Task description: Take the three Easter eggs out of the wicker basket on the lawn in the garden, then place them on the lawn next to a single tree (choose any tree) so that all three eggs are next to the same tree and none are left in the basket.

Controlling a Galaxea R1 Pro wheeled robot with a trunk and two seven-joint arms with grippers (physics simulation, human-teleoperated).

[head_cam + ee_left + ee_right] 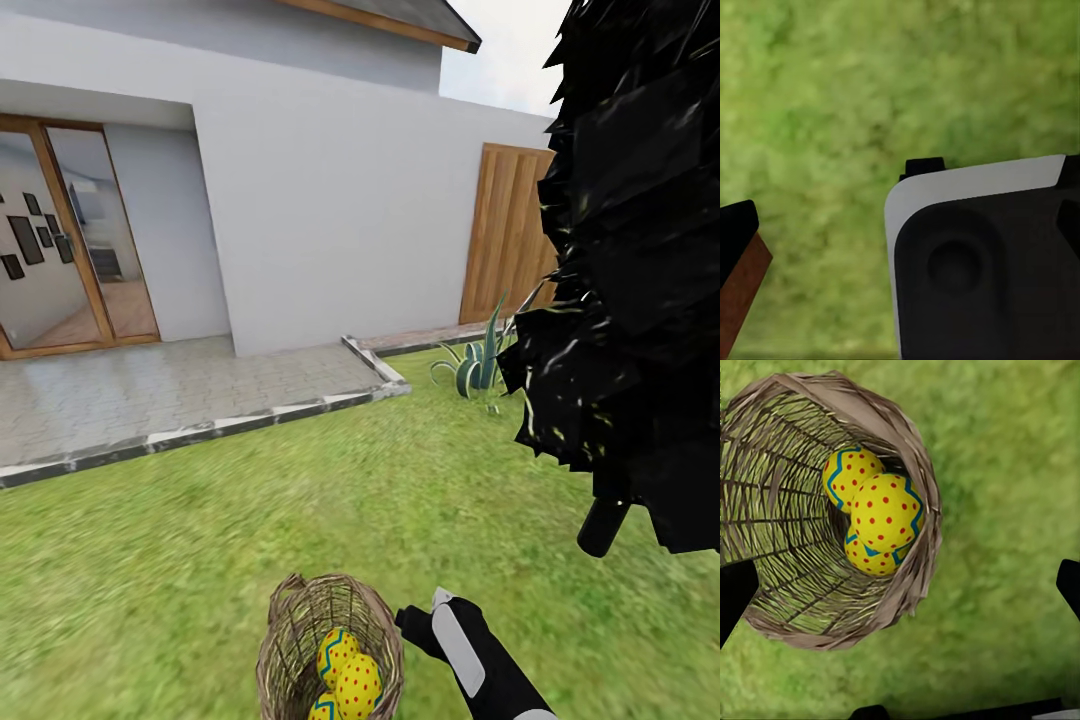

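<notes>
Down at the head view's lower edge sits the wicker basket (330, 650) on the lawn (180, 560), with all three Easter eggs (345, 668) bunched inside it. Just beside its rim, the right gripper (432, 615) hangs at the end of its black-and-white arm, touching nothing. Now the right wrist view gives what the head camera can't: it looks straight into the wicker basket (907, 442), the Easter eggs (883, 514) pressed together against one wall, yellow with red dots and blue zigzags. Its fingertips (735, 592) sit dark at opposite edges of the frame, spread wide, nothing between them. Over on the left wrist view there's blurred grass (832, 112) and a black-and-white robot housing (982, 262); whether that gripper is parted or closed, can't tell. Ahead rises a black cypress-like tree (640, 260), with a paved patio (160, 395) and grey house wall (330, 190) beyond.
</notes>
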